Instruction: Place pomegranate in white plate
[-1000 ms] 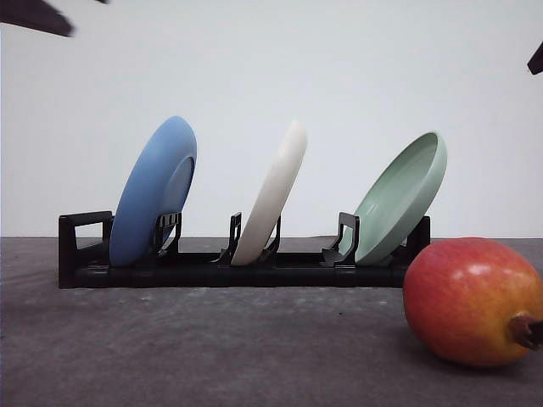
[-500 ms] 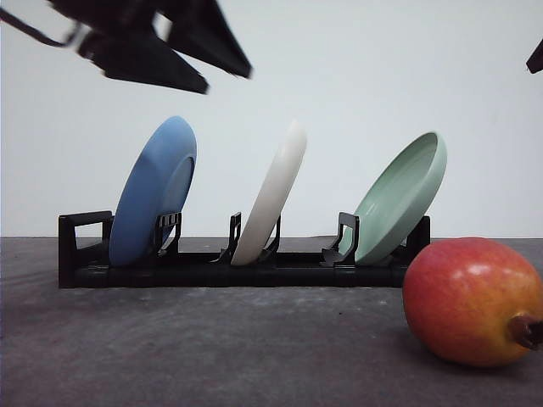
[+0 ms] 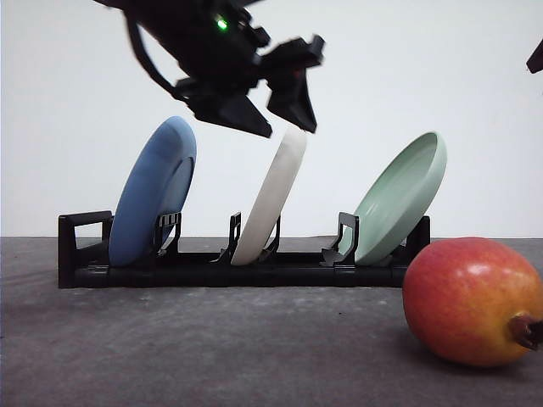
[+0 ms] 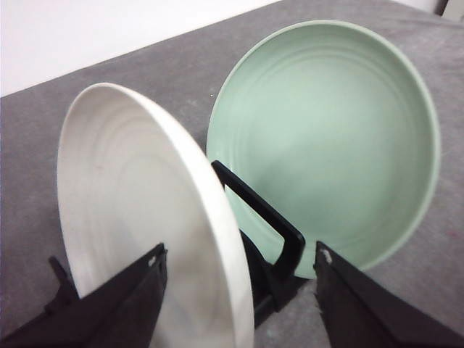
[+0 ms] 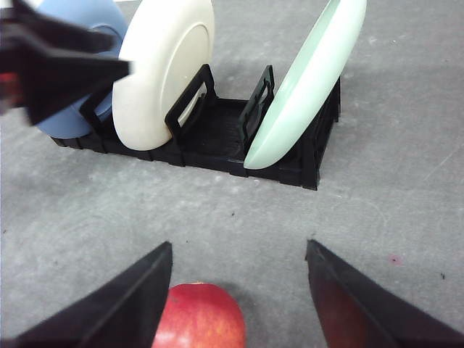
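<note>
The grey counter [image 3: 212, 348] carries a black dish rack [image 3: 237, 270] holding a blue plate [image 3: 153, 191], the white plate [image 3: 273, 191] and a pale green plate [image 3: 399, 197], all tilted on edge. The pomegranate [image 3: 471, 301] rests on the counter near the rack's right end. The left end effector [image 3: 284, 114] hangs released above the white plate's rim, and the right end effector [image 5: 239, 290] is released above the pomegranate.

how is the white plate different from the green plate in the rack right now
The white plate is cream and stands in the rack's middle slot; the pale green plate is mint and stands in the slot nearest the pomegranate. The white plate stands steeper, while the green plate leans back further. The left gripper hangs open just above the white plate's rim; nothing is near the green plate's rim. Both are round, rimmed, and lean the same way.
</note>
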You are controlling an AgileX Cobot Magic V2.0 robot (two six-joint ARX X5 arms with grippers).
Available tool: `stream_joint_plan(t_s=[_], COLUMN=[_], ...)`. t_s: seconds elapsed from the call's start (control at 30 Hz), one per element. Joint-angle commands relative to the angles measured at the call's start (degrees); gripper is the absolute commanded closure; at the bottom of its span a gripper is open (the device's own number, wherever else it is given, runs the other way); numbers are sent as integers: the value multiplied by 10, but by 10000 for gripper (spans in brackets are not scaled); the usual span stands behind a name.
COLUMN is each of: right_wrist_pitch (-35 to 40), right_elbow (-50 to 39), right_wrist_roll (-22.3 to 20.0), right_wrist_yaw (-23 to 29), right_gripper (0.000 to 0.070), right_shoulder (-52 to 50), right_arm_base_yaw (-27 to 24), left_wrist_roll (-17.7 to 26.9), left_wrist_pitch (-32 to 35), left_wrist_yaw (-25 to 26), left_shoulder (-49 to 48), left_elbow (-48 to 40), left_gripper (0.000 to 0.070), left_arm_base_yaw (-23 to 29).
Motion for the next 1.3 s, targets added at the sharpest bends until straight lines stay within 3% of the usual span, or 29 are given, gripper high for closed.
stream_joint_plan(t_s=[0.0,0.37,0.73,1.27], right_wrist_pitch=[6,6,6,6], right_elbow=[9,9,9,9], right_wrist_roll=[6,6,6,6], right_wrist_yaw=[-2,-2,-2,-2], right_gripper=[329,329,329,329], right_shoulder=[2,2,2,2], right_arm_base_yaw=[2,2,2,2], left_wrist_roll=[-4,-15,-38,-80], left_wrist_pitch=[-7,-51,-57,-74], left_wrist_yaw=[-7,-14,-14,1], left_shoulder=[23,72,71,20], left_elbow=[28,75,75,82], left_gripper=[317,328,688,689], left_arm_base_yaw=[-6,-6,-6,-6])
